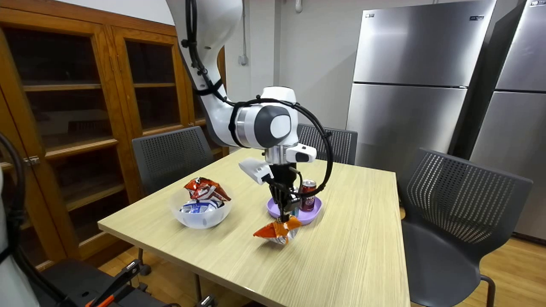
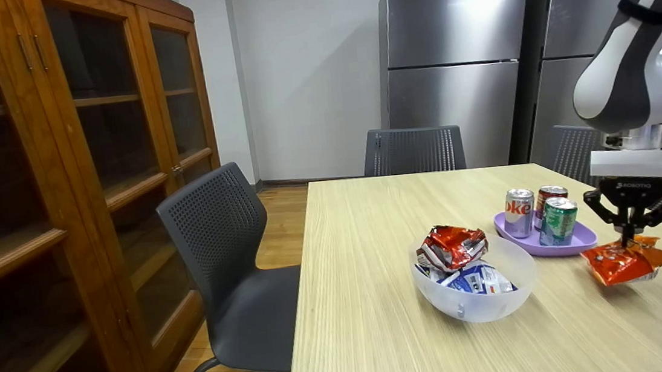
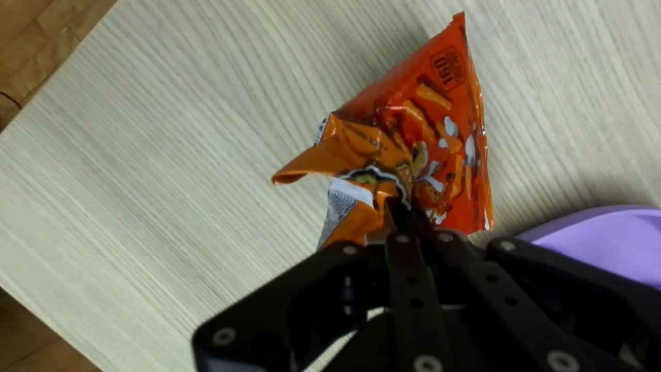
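Observation:
My black gripper [image 3: 405, 214] is shut on an orange snack bag [image 3: 449, 119], pinching its crumpled middle. In both exterior views the gripper [image 1: 283, 218] [image 2: 629, 237] points down, and the bag [image 1: 272, 231] [image 2: 618, 263] hangs at or just above the table, with a shadow under it. Beside it is a purple tray [image 2: 565, 250], which also shows in the wrist view [image 3: 599, 227]. The tray carries a silver can [image 2: 519, 213], a green can [image 2: 558, 222] and a dark red can [image 1: 308, 196]. A frosted bowl [image 2: 480, 311] holds a red bag [image 2: 455, 247] and a blue bag [image 2: 478, 279].
The bowl [image 1: 200, 221] stands near a side edge of the light wood table [image 1: 349, 264]. Grey chairs [image 1: 460, 204] [image 2: 234, 256] stand around the table. A wooden glass-door cabinet [image 2: 123, 169] and steel refrigerators [image 1: 409, 102] stand behind.

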`<move>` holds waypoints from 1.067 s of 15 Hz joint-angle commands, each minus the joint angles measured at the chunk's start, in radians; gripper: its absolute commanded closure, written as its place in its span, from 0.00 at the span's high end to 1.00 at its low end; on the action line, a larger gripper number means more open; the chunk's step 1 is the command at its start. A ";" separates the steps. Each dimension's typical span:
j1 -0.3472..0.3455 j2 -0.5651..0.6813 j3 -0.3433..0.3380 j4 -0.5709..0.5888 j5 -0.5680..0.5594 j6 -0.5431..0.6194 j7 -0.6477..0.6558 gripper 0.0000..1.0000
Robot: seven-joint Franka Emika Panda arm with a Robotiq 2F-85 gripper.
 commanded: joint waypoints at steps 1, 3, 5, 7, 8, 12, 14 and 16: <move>0.057 -0.095 -0.009 -0.070 -0.033 -0.016 0.034 0.00; 0.083 -0.119 -0.003 -0.081 -0.041 -0.018 0.051 0.00; 0.113 -0.137 0.001 -0.087 -0.054 -0.017 0.078 0.00; 0.138 -0.150 0.007 -0.086 -0.070 -0.017 0.108 0.00; 0.152 -0.156 0.010 -0.084 -0.080 -0.015 0.127 0.00; 0.192 -0.173 0.030 -0.075 -0.114 -0.016 0.192 0.00; 0.205 -0.180 0.044 -0.069 -0.131 -0.014 0.223 0.00; 0.213 -0.186 0.058 -0.065 -0.143 -0.015 0.249 0.00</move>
